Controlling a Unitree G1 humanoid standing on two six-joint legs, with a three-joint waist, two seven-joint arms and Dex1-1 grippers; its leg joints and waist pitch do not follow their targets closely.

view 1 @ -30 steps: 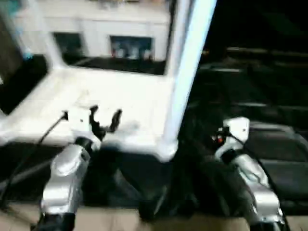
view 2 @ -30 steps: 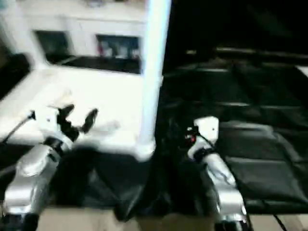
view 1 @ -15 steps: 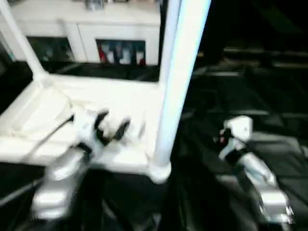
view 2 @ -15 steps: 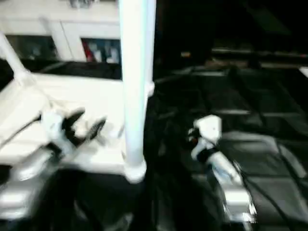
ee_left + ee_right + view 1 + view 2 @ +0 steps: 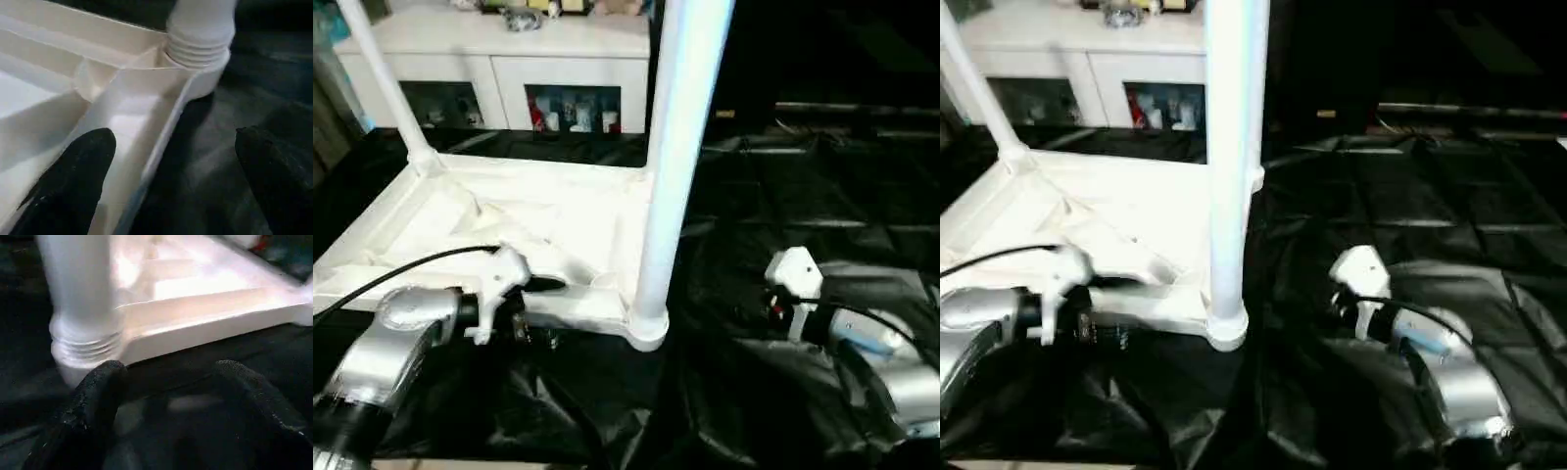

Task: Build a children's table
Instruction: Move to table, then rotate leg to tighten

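Upside-down children's table (image 5: 548, 220), both my grippers empty beside its near corner.

The table lies top-down on black sheeting (image 5: 822, 206), at least three legs up: near leg (image 5: 680, 147) at twelve o'clock, another behind it, far leg (image 5: 386, 83) at ten. My left gripper (image 5: 171, 186) is spread wide, one finger (image 5: 73, 181) over the rim (the other over sheeting). My right gripper (image 5: 166, 416), at three o'clock, is apart too, facing the leg's base.

A living room at home: white cabinet (image 5: 509, 59) with glass doors, trinkets on top.
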